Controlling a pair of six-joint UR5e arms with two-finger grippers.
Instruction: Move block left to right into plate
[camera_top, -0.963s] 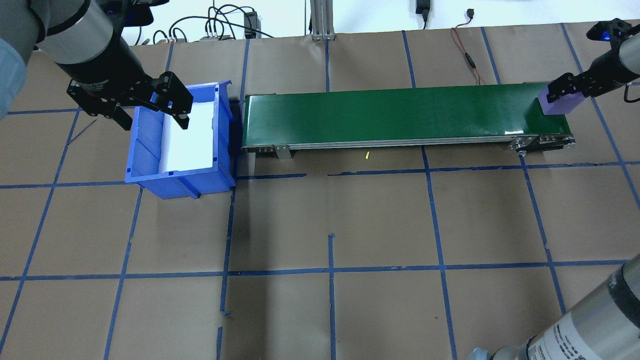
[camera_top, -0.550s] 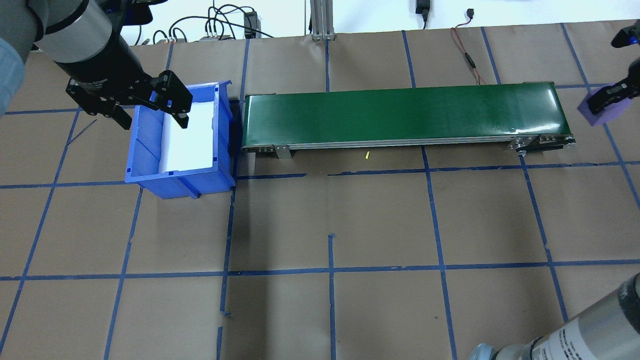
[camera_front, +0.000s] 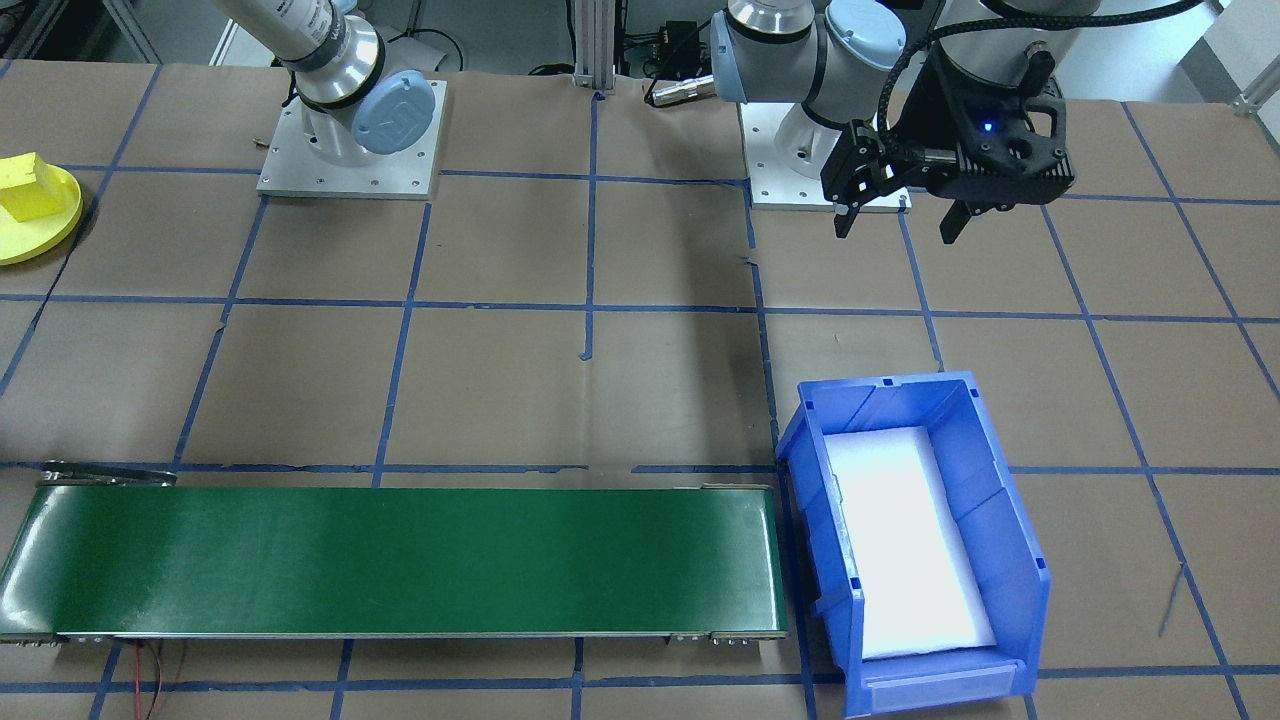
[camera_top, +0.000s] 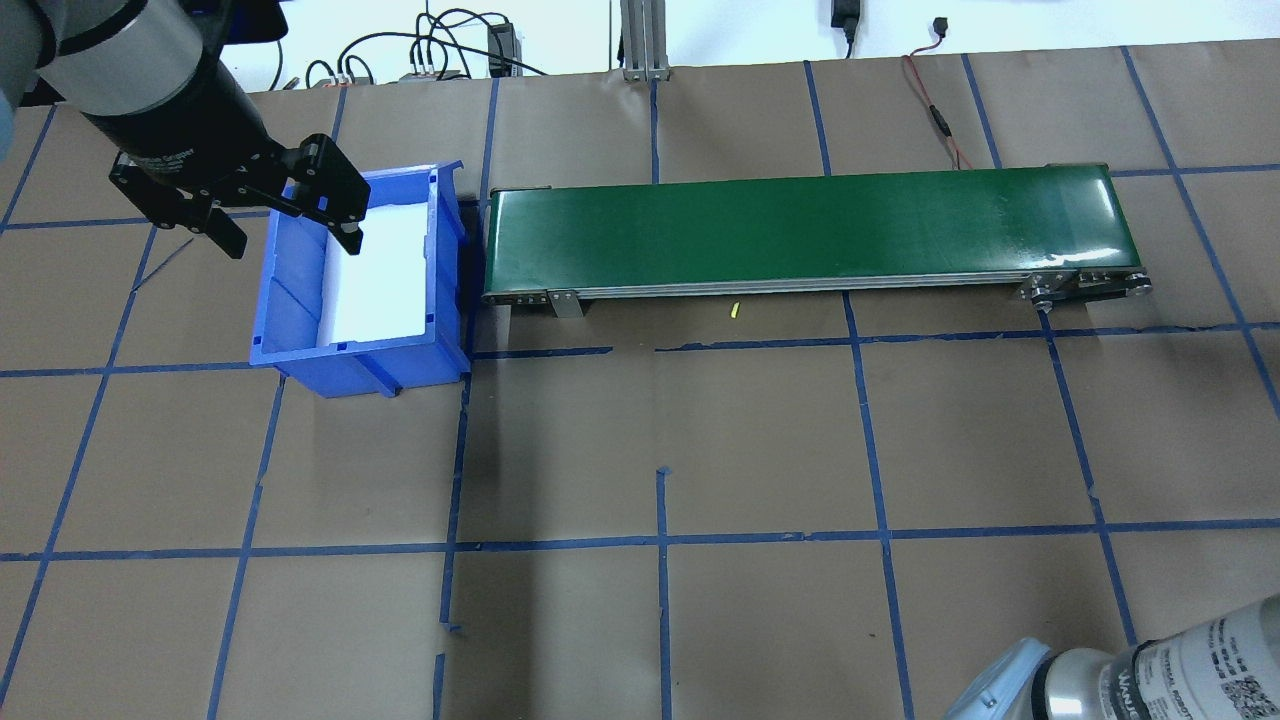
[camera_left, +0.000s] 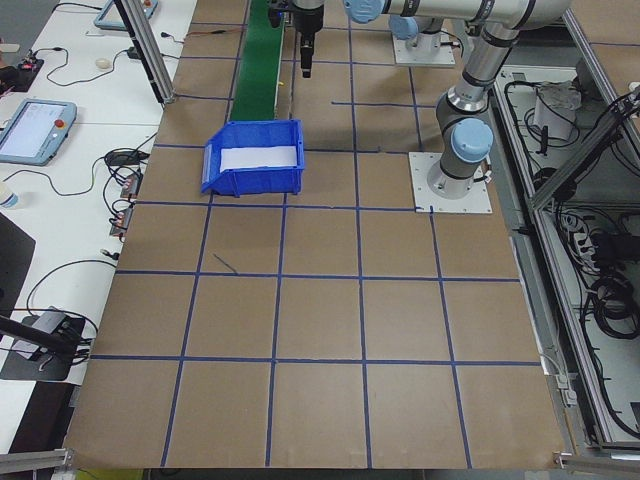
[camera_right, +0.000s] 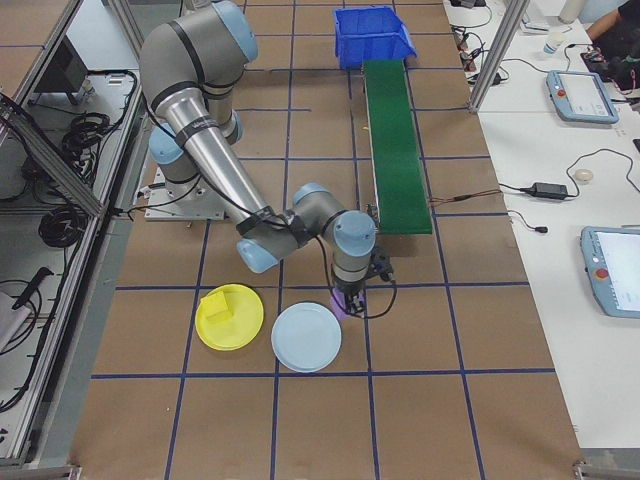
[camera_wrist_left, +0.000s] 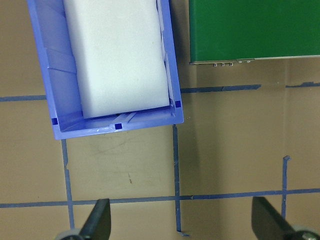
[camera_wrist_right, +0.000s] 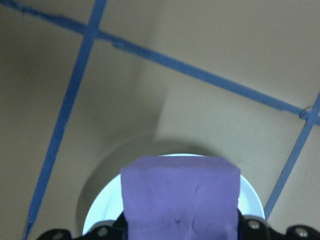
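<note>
Purple block (camera_wrist_right: 180, 197) is sitting gripped in the right end effector (camera_wrist_right: 180, 230), hanging just above a pale blue plate (camera_right: 306, 337) at the table's right end. Beside that one, the yellow plate (camera_right: 230, 317) is waiting, already carrying a yellow block (camera_right: 220, 312). To do this step well, the arm is probably needing to keep the block over the pale blue plate, then lower before releasing. Far off, the left end effector (camera_top: 285, 215) is hovering with its jaws spread and empty beside the blue bin (camera_top: 300, 345).

Left pincer (camera_front: 893, 213) raised, fingers spread, right pincer (camera_right: 349, 301) pointing down, clamped.
</note>
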